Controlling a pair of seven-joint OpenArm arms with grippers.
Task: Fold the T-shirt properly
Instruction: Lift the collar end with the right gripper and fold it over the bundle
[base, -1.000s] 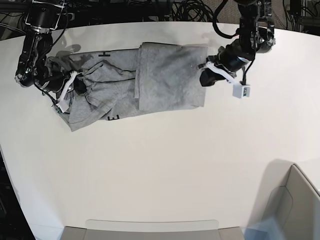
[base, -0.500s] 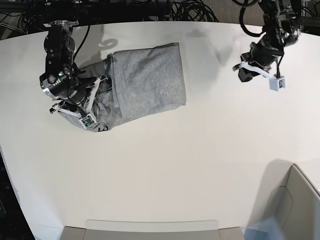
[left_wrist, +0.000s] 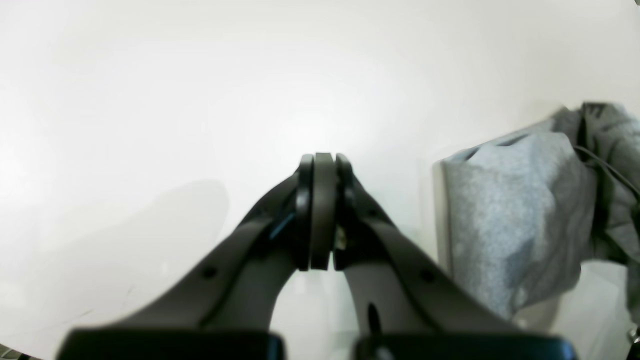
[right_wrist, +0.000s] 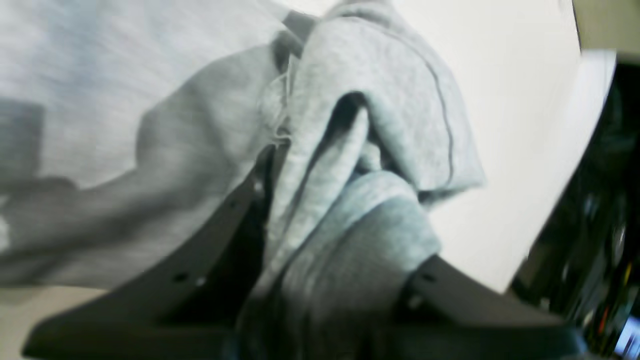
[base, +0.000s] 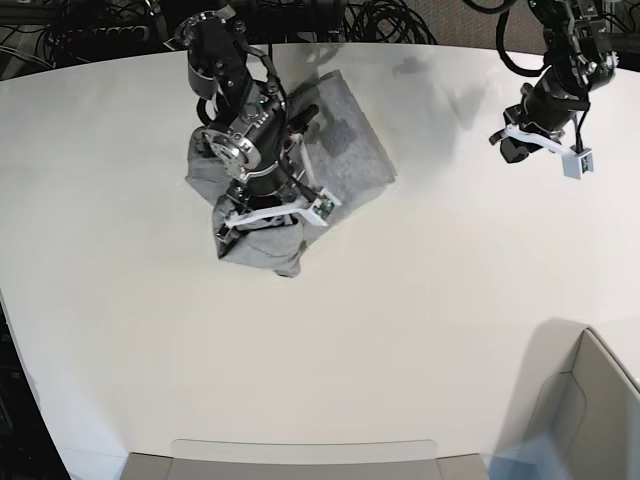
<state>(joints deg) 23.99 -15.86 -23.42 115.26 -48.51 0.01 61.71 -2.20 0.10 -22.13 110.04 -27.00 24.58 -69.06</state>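
The right claw (right_wrist: 320, 240) has a bunched wad of the grey T-shirt (base: 345, 135) pinched between its fingers, with the shirt sitting crumpled near the far side of the white table (base: 400, 330). The left claw (left_wrist: 320, 210) is pressed fully closed on nothing, hovering well off to the side of the shirt.

From my base view, the right gripper (base: 270, 215) and its arm cover the middle of the T-shirt (base: 345, 140); its lettering is out of sight. My right wrist view is blurred, fingertips buried in bunched cloth.
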